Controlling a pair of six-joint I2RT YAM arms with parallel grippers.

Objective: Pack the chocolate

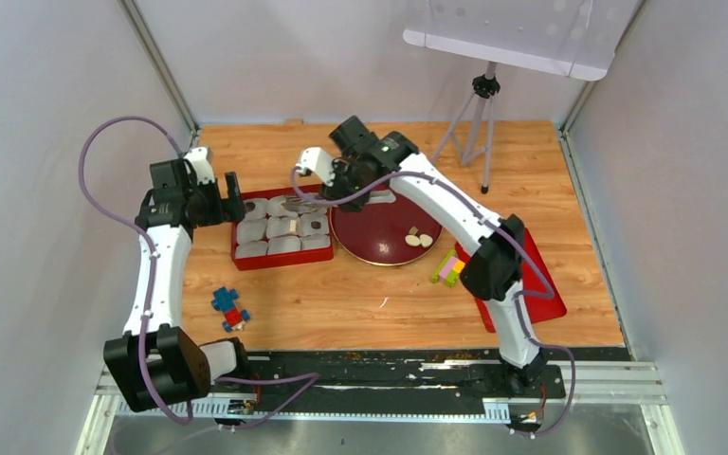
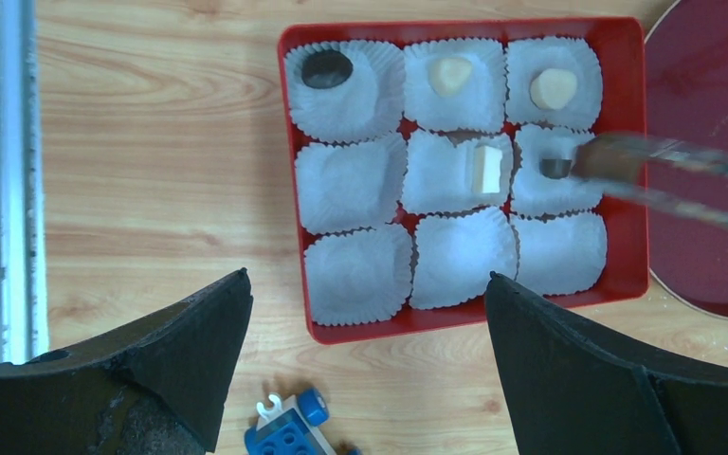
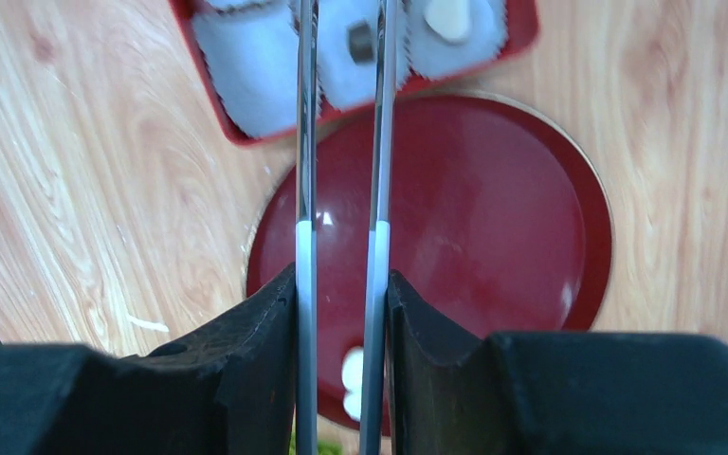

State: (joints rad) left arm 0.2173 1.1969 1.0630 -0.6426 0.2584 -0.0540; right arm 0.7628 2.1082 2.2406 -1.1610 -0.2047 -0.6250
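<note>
While the right gripper (image 3: 341, 284) stayed out of nothing but its own grasp, clenched on a pair of metal tongs (image 3: 304, 142), the tong tips reached over the red tray (image 2: 626, 66). A small dark chocolate (image 2: 555, 168) sat inside the paper cup at the middle of the tray's right edge. Along the tray's far edge lay a dark oval (image 2: 327, 68) in the left corner cup, a cream heart (image 2: 451, 74) in the middle and a cream lump (image 2: 553, 88) in the right corner. A pale block (image 2: 486, 169) lay in the centre cup. Two pale pieces (image 1: 419, 240) lay near the right edge of the round plate (image 1: 384, 232). The left gripper (image 2: 368, 278) hung released, jaws wide, by the tray's left edge.
</note>
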